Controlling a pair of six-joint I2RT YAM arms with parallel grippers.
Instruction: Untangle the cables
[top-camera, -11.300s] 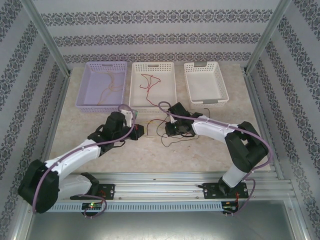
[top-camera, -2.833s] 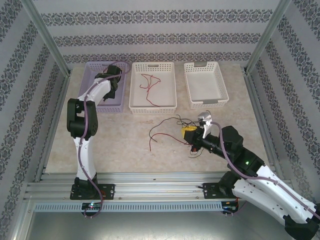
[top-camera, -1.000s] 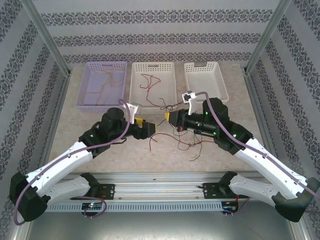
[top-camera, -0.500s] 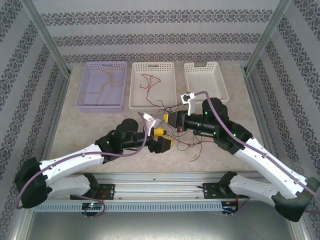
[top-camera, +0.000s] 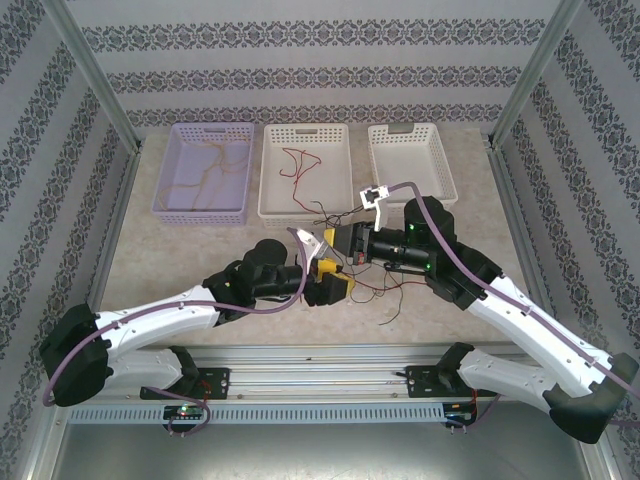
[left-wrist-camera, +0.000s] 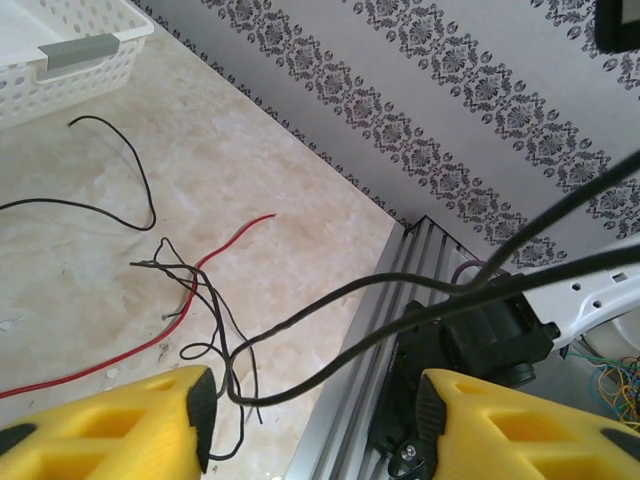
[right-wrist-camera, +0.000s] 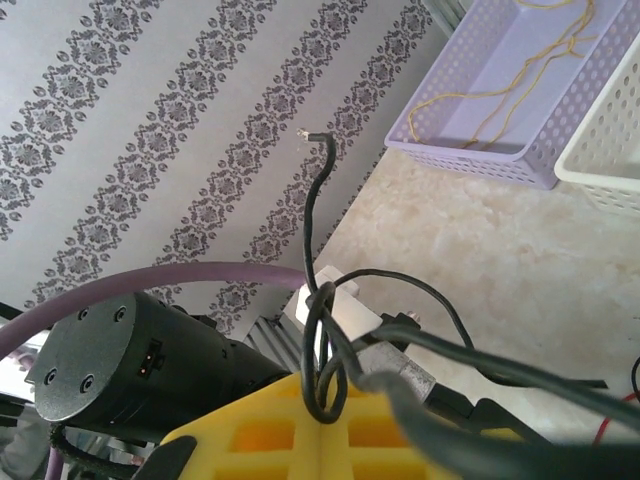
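— What is sitting along the top of the frame?
— A purple basket (top-camera: 200, 213) at upper left, a middle white basket (top-camera: 305, 212), and a grey-handled white basket (top-camera: 412, 165) at upper right.
— And around them?
— A marbled table (top-camera: 160, 265) is lying underneath, and patterned wallpaper (top-camera: 320, 65) is running behind.

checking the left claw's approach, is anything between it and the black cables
Nothing visible does. The black cables run through the gap between the left claw's open yellow fingers; the right claw is shut on the same cables.
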